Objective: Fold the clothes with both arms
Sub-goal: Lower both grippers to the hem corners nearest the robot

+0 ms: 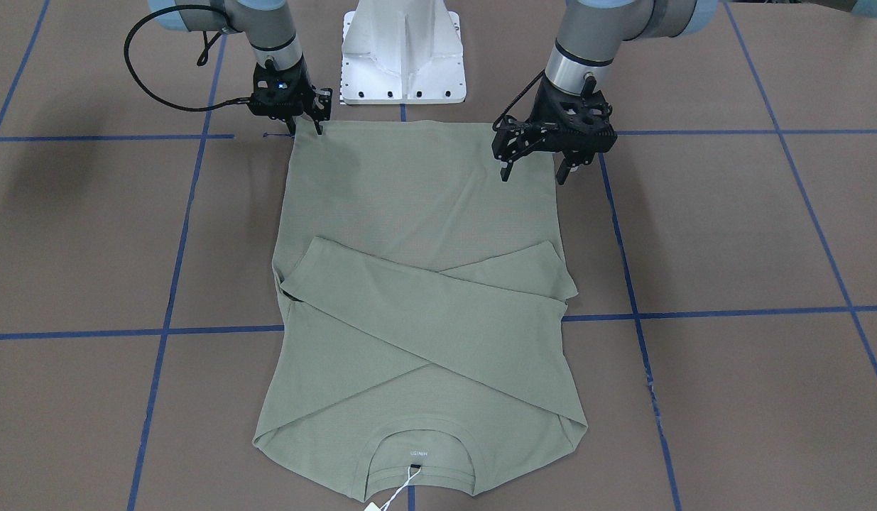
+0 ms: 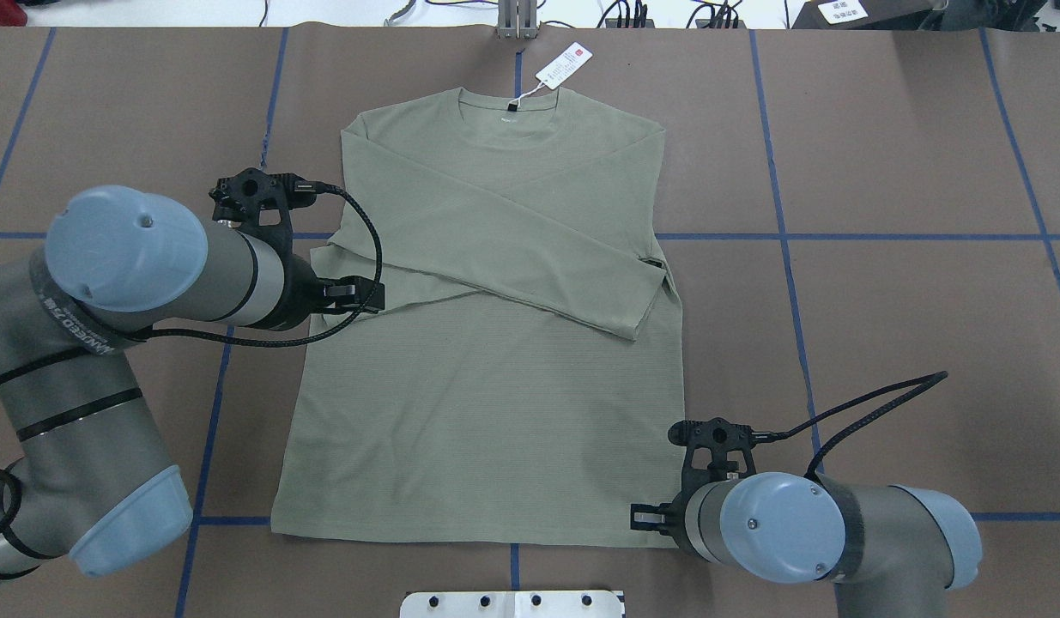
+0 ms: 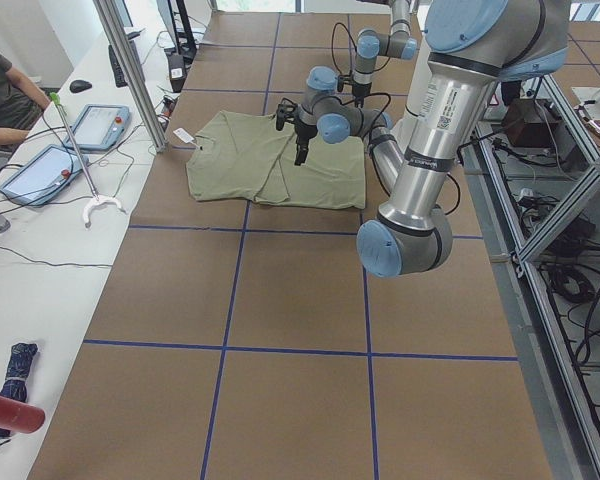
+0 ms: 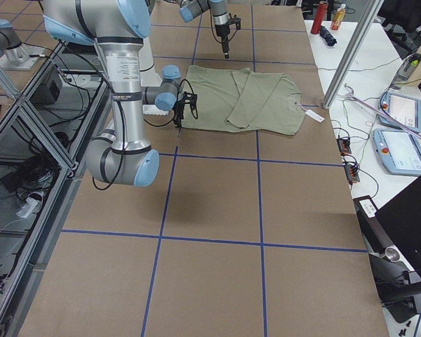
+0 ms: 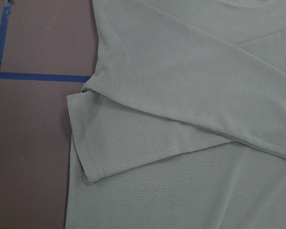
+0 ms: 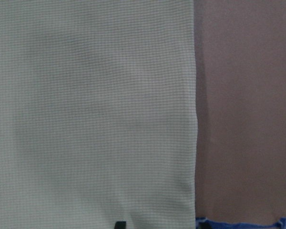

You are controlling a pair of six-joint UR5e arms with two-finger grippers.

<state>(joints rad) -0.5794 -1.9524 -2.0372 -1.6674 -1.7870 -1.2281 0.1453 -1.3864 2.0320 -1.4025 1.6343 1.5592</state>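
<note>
Sleeves (image 1: 438, 305) already crossed over the sage-green shirt (image 1: 417, 191), which lies flat mid-table. Right gripper (image 1: 305, 128) sits low at its robot-side hem corner, jaws apart. Left gripper (image 1: 534, 172) hangs higher, spread wide. Guessing both pinch the 2 hem corners next.

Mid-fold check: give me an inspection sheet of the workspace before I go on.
Surface: brown table covering with a blue tape grid, flat.
Job's things: green shirt laid flat, both sleeves crossed over the chest; hang tag lies past the collar.
Clutter: nothing seen near the shirt.
Grippers: left gripper open, raised over the shirt's left side; right gripper low at the right hem corner, part open.
Cables: left wrist cable loops over the shirt's edge in the overhead view; right wrist cable is off the cloth.
Surroundings: white pedestal; seated person and tablet-like screen at the side bench.
</note>
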